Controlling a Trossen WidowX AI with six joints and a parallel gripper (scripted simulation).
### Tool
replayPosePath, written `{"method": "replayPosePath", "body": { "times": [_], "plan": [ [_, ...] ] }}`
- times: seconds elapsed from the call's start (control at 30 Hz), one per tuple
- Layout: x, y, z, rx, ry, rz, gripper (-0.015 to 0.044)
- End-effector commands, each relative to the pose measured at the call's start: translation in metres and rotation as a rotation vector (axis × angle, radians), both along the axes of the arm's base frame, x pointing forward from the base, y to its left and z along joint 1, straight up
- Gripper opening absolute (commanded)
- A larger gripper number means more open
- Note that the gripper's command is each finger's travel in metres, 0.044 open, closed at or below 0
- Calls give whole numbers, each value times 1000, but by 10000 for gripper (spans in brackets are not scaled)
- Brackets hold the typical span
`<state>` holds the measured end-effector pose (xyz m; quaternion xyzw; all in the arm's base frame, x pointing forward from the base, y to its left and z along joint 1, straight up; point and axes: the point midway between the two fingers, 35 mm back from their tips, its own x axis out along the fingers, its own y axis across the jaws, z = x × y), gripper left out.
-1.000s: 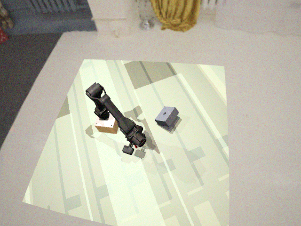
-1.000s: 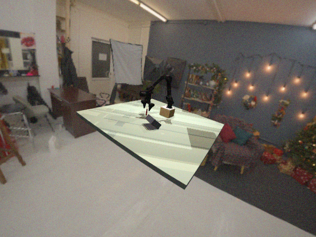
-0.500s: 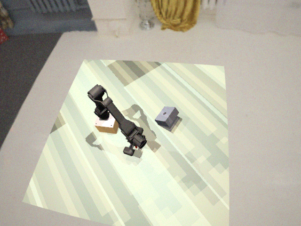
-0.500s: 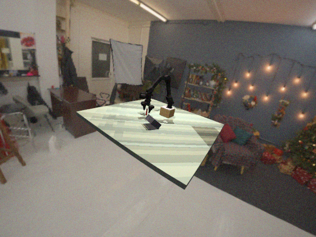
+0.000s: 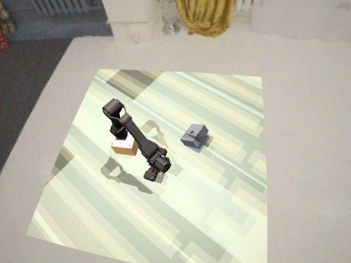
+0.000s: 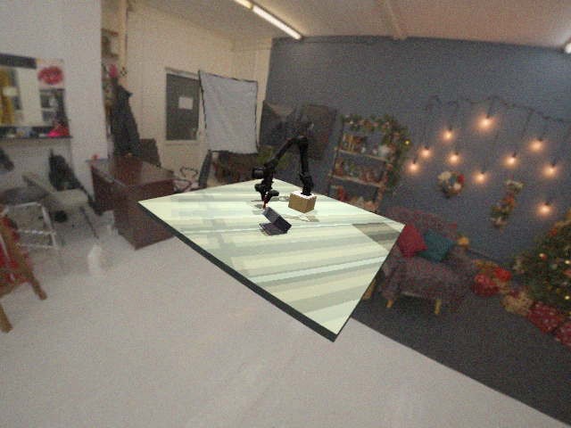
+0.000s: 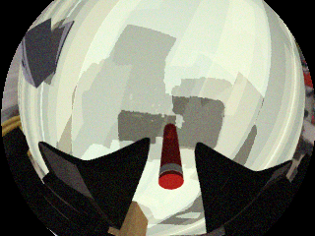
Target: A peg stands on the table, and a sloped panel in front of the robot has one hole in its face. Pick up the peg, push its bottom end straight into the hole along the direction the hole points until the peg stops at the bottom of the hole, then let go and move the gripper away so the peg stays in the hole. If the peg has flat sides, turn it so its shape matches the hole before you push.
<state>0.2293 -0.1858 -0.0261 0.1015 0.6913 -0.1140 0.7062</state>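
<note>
A red round peg point(image 7: 170, 180) point(image 6: 264, 202) with a grey band near its top stands upright on the table. In the top view only a speck of red shows beside the gripper. My gripper point(image 7: 172, 145) point(image 6: 266, 194) is over the peg, with one finger on each side. It is partly open, and a gap shows between the peg and each finger in the wrist view. The grey-blue sloped panel block point(image 5: 201, 131) point(image 6: 278, 222) point(image 7: 43, 51) stands apart from the gripper. Its dark hole point(image 5: 192, 131) shows in the face in the top view; the hole's depth is hidden.
The arm stands on a tan base block point(image 5: 124, 149) point(image 6: 302, 201), whose corner also shows low in the wrist view. The striped table top point(image 5: 226, 170) point(image 6: 318, 276) carries the arm's shadows. Its near edge shows in the exterior view.
</note>
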Motion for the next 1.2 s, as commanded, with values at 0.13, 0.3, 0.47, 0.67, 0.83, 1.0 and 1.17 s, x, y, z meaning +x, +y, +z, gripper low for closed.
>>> {"method": "replayPosePath", "body": {
  "times": [0.13,0.3,0.47,0.67,0.83,1.0,1.17],
  "plan": [
    [0,0,0,1,0,0,52],
    [0,0,0,1,0,0,19],
    [1,-1,9,1,0,0,0],
    [2,-1,39,4,0,0,0],
    [1,-1,65,6,0,0,0],
    [1,-2,79,6,1,2,0],
    [4,1,80,-3,1,25,0]
  ]
}}
